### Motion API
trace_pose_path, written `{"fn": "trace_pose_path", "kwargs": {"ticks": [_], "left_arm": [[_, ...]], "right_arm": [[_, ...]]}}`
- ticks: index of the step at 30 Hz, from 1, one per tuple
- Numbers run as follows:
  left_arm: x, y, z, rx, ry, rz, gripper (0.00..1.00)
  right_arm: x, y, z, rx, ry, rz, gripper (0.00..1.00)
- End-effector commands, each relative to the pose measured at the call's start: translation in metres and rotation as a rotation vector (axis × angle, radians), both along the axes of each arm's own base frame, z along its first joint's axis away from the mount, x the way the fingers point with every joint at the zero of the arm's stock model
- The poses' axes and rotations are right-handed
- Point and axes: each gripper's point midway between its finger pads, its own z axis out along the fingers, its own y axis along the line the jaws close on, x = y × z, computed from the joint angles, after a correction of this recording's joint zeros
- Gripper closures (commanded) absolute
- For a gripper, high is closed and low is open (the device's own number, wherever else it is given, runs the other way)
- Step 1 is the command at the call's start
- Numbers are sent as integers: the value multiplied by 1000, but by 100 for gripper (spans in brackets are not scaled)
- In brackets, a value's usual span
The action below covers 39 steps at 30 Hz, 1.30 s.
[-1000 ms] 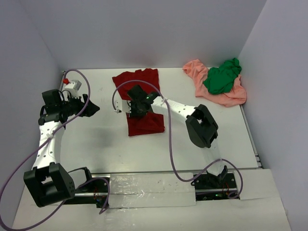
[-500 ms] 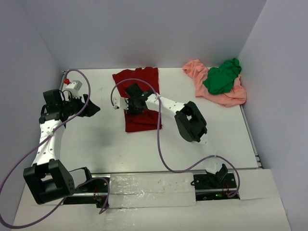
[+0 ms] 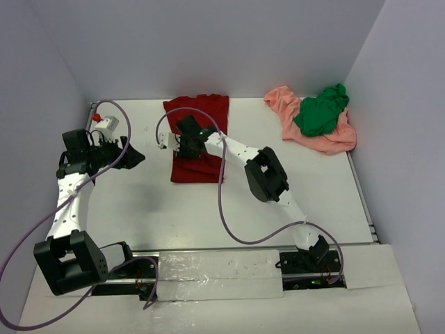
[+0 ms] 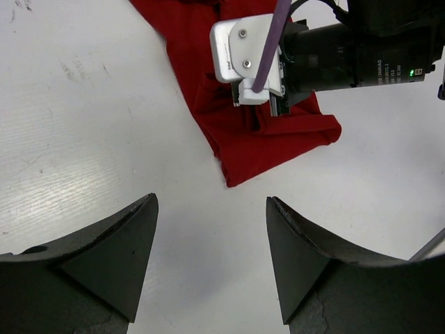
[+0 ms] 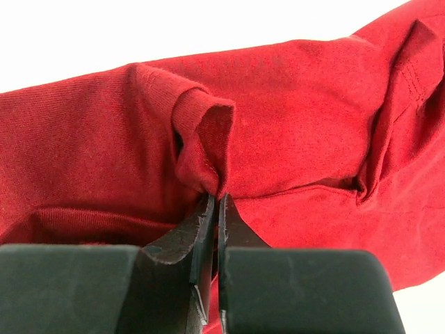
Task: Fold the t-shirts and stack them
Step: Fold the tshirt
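The right tool (image 5: 213,202) is pinching a wrinkly fold of the soft dark red cloth t-shirt (image 5: 292,125), which is lying in the upper middle of the smooth white bench (image 3: 153,202). The left tool (image 4: 212,209) is hanging spread wide.

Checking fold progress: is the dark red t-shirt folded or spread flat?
Partly folded: the dark red t-shirt lies doubled into a narrow strip, with the right gripper shut on a pinched fold.
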Motion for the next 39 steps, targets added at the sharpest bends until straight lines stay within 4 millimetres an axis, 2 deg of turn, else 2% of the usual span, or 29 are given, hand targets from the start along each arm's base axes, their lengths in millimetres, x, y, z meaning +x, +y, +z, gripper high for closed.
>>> {"fn": "trace_pose_path", "kwargs": {"ticks": [1, 4, 5, 7, 10, 12, 13, 17, 19, 22, 24, 27, 28, 30, 32, 33, 35, 36, 37, 38, 39], "left_arm": [[5, 1, 15, 7, -59, -21, 27], [3, 1, 16, 9, -63, -22, 27], [4, 0, 17, 6, -65, -27, 27], [5, 0, 14, 5, -58, -25, 27], [5, 0, 12, -1, -51, -30, 28], [5, -1, 12, -2, -55, -32, 28], [5, -1, 12, -1, -57, -35, 28], [3, -2, 10, 0, -57, -39, 27], [3, -2, 10, 0, -57, -39, 28], [4, -2, 11, 0, -60, -42, 28], [5, -2, 11, -2, -57, -41, 28], [7, -2, 12, -7, -56, -46, 28], [7, -2, 13, -8, -54, -47, 28], [6, -3, 16, -7, -65, -52, 28], [3, -4, 16, -8, -67, -51, 28], [3, -4, 16, -7, -69, -53, 28], [2, -4, 14, -4, -65, -50, 27], [1, -4, 14, -6, -62, -53, 28], [2, -4, 14, -2, -64, -54, 28], [2, -4, 12, -4, -56, -54, 28], [2, -4, 13, -2, -59, -55, 27]], "right_arm": [[17, 8, 16, 65, -36, -54, 100], [33, 4, 26, 90, -75, -88, 100], [41, 3, 36, 114, -86, -112, 100], [46, 1, 42, 125, -95, -127, 100], [54, -4, 64, 166, -138, -164, 100], [57, -6, 71, 194, -152, -188, 100], [58, -6, 82, 219, -170, -193, 100], [62, -9, 103, 278, -205, -223, 100], [59, -8, 117, 310, -216, -216, 100], [47, -1, 120, 327, -184, -170, 100], [39, 5, 111, 313, -158, -151, 100], [15, 15, 92, 267, -103, -108, 100], [3, 20, 80, 242, -79, -83, 100], [-8, 22, 66, 227, -60, -66, 100], [-12, 26, 61, 234, -53, -56, 100], [-12, 27, 53, 228, -45, -57, 100], [-6, 29, 52, 234, -44, -65, 100], [-6, 30, 42, 220, -29, -63, 100], [-5, 32, 44, 225, -30, -66, 97], [-5, 32, 37, 222, -15, -64, 79], [-7, 34, 36, 219, -9, -58, 66]]}}
